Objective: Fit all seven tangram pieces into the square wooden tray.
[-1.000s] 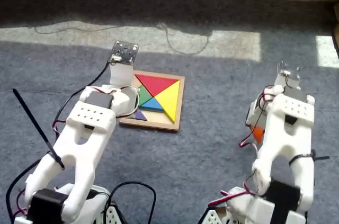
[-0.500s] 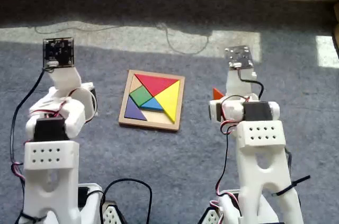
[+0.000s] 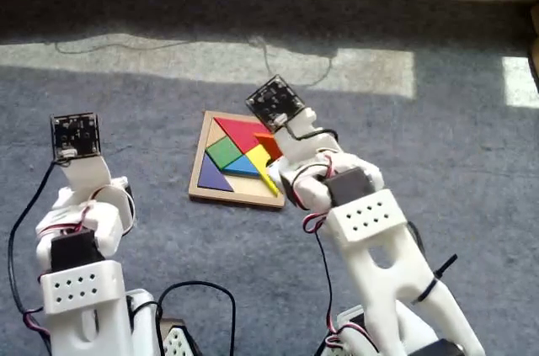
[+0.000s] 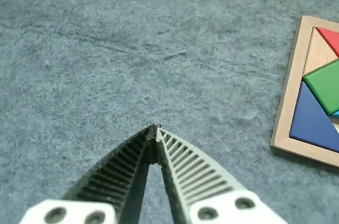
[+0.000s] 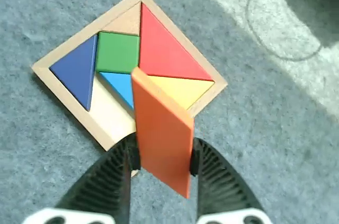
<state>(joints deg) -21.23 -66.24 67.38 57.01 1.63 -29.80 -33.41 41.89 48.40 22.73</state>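
**Tray**: square and wooden, lying flat on the carpet between the two arms.
- Five pieces are sitting in it: red triangle, yellow triangle, green square, light blue triangle and dark blue triangle.
- Bare wood is showing in two places. One is a small corner beside the red triangle and green square. The other is a wider strip along the tray's near side.

**Orange piece**: a parallelogram, hanging above the tray and tilted rather than flat. Its far end is lying over the light blue and yellow triangles. It appears not to be touching them.

**Right gripper**: pinching the orange piece by its two long edges, over the tray's right side.

**Left gripper**: fingers pressed together on nothing, hanging over bare carpet off to the tray's side.

**Cable**: trailing over the carpet beyond the tray.

**Hazards, as judged:**
- The piece is riding tilted, so letting go here would likely leave it propped on the seated triangles or the rim rather than dropped into the strip.
- A parallelogram is handed, so if this face is the wrong one it will not be seating however it is turned.
- Lowering it off-line risks the fingers or the piece's corner nudging the light blue or yellow triangle out of place.
- Nothing is holding the tray down, so a sideways push could be sliding it across the carpet.
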